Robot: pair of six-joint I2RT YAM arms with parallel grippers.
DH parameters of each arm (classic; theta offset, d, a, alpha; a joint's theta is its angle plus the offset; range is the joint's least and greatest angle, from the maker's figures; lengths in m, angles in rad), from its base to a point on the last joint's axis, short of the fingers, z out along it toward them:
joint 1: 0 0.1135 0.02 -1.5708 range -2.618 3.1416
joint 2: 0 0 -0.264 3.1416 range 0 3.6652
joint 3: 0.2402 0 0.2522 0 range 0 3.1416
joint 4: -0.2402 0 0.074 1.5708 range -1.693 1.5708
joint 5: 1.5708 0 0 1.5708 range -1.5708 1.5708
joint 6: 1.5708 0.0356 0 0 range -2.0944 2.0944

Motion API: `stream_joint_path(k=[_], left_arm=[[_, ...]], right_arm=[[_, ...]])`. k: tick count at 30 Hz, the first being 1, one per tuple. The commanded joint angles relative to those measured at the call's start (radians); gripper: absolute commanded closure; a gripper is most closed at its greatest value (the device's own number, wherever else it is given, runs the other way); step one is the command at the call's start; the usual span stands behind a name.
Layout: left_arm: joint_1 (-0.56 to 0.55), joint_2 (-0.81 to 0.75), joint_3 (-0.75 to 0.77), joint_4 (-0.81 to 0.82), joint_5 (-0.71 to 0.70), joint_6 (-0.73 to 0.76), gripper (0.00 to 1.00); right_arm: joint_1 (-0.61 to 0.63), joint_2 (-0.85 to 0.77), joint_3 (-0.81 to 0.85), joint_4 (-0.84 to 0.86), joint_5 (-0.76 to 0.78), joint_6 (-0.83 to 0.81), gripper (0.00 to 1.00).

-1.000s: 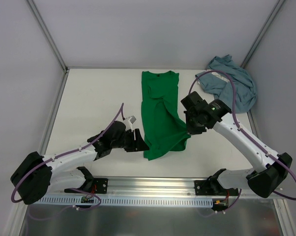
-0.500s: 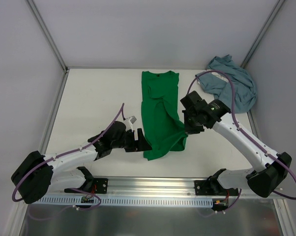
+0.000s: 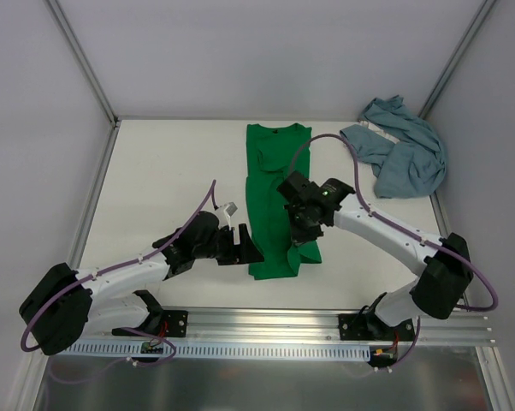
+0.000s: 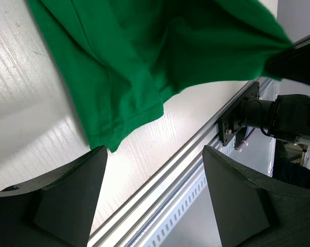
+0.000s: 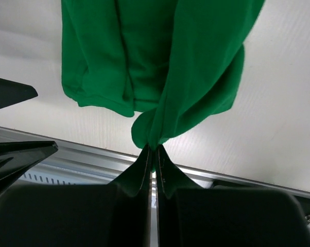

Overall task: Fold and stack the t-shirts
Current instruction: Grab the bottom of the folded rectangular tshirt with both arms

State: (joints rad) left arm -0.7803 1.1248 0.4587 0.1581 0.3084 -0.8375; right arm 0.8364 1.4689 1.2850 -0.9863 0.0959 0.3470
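- White worktop (image 3: 172, 171). Where's the green t-shirt (image 3: 270, 171)?
- Centre, narrowed lengthwise, looks part-folded. Its lifted lower edge is pinched tight in the right hand (image 5: 154, 149); left hand (image 3: 245, 248) gapes wide, empty, beside the hem corner.
- Left to do?
- Crosswise fold, then the blue-grey t-shirt (image 3: 403, 154), crumpled far right. No stack yet.

The right pincer (image 3: 302, 235), clamped on the lower corner of the green t-shirt (image 3: 270, 184), has swung toward 9 o'clock, dragging that corner across the garment's middle. The shirt's bottom end is narrower now. The arm's cable (image 3: 326, 137), which looped across the blue-grey t-shirt (image 3: 407, 158), now arcs past only its 9 o'clock edge.
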Motion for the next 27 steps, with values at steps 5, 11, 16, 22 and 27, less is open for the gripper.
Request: stream_joint_path(k=[5, 11, 16, 22, 27], left_arm=[[-0.011, -0.043, -0.018, -0.014, -0.022, 0.005, 0.24], [-0.010, -0.051, -0.022, -0.017, -0.026, 0.005, 0.24], [-0.010, -0.057, -0.025, -0.026, -0.031, 0.005, 0.24], [-0.010, -0.059, -0.029, -0.032, -0.035, 0.005, 0.23], [-0.010, -0.059, -0.038, -0.019, -0.032, 0.011, 0.01]], right_arm=[[0.082, 0.076, 0.020, 0.080, -0.033, 0.067, 1.00], [0.125, 0.140, 0.010, 0.129, -0.056, 0.090, 0.99], [0.142, 0.195, -0.001, 0.166, -0.071, 0.101, 0.99], [0.162, 0.232, -0.055, 0.228, -0.085, 0.125, 0.99], [0.190, 0.226, -0.082, 0.251, -0.055, 0.132, 0.20]])
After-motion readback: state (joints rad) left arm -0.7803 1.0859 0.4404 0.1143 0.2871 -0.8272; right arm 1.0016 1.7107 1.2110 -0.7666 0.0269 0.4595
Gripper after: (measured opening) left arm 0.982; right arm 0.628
